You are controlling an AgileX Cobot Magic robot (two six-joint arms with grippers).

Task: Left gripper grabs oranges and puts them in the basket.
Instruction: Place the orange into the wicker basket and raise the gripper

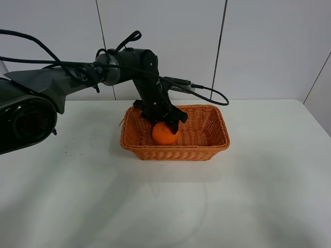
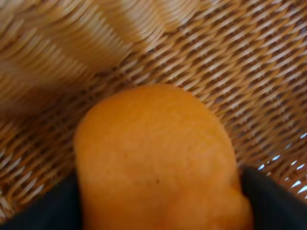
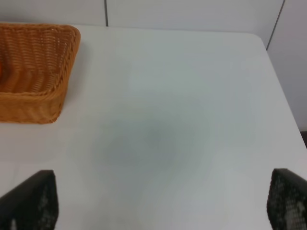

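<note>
The orange (image 1: 165,134) is inside the wicker basket (image 1: 176,149), in its left half, low over the woven floor. My left gripper (image 1: 164,120) reaches down into the basket from the back left and is closed around the orange. In the left wrist view the orange (image 2: 153,158) fills the middle, with a dark finger (image 2: 43,208) on one side and another on the opposite side, and the basket weave (image 2: 249,72) right behind it. Whether the orange touches the floor cannot be told. My right gripper (image 3: 163,201) is open and empty over the bare table.
The basket stands at the back middle of the white table (image 1: 232,196), near the panelled wall. Its right end shows in the right wrist view (image 3: 38,72). A black cable (image 1: 209,93) trails from the left arm over the basket's back rim.
</note>
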